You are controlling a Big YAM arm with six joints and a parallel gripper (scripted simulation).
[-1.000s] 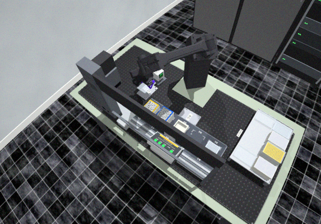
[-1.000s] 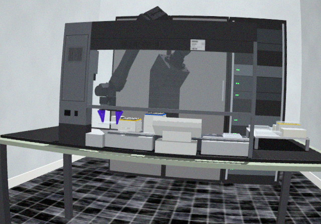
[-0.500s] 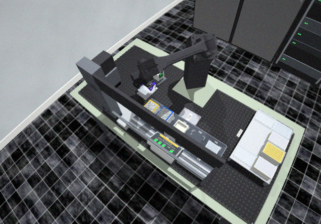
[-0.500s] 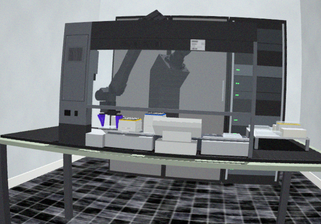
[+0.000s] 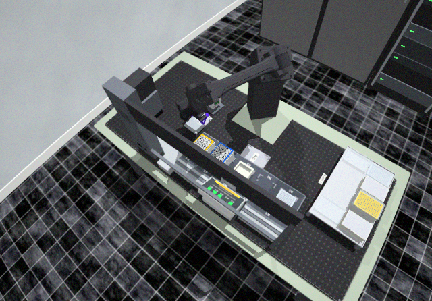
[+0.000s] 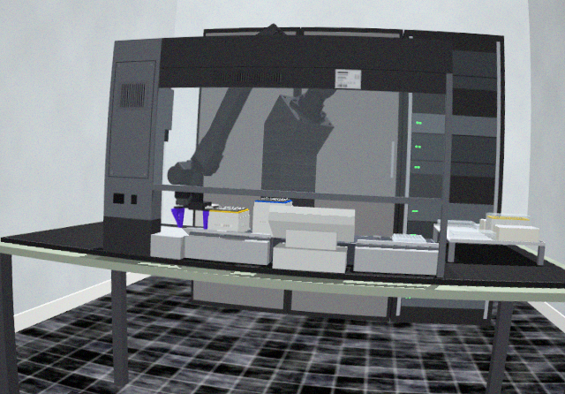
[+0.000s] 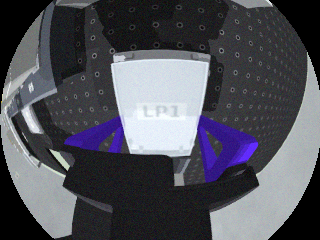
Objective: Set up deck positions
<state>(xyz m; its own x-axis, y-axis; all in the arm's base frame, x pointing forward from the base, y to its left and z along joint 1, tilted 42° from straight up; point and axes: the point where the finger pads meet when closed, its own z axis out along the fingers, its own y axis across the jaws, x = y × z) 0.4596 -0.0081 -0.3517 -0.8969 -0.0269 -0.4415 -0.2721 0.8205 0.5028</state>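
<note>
Lid of the sample plate [image 7: 160,103]: a pale, flat rectangular panel, gripped across its width between the two purple fingers. The fingers stand wide and are clamped on its opposite edges. In the wrist view the lettering "LP1" reads on the pale panel. The lid lies level, long axis pointing away from the wrist.

Gripper [image 5: 204,119]: it points straight down, low over the perforated black worktop [image 5: 306,151], at the end of the deck row beside the yellow-rimmed tip rack [image 5: 203,141]. In the exterior view the fingertips sit close to the deck surface. Whether the lid already touches the LP1 station cannot be told.

Deck row, working outward from the gripper:
- the yellow-rimmed tip rack, cover off;
- a blue-rimmed tip rack [image 5: 222,152], cover off;
- an open white reservoir [image 5: 243,169];
- a bare position [image 5: 266,183] showing only its brackets;
- the sample plate [image 5: 286,197], wells exposed.

A dark gantry beam [image 5: 209,158] spans the row on the camera side.

Shelf [image 6: 493,242]: it stands at the far end of the worktop, well apart from the gripper. It carries several pale covered items and one yellow-topped rack [image 5: 368,204].
</note>
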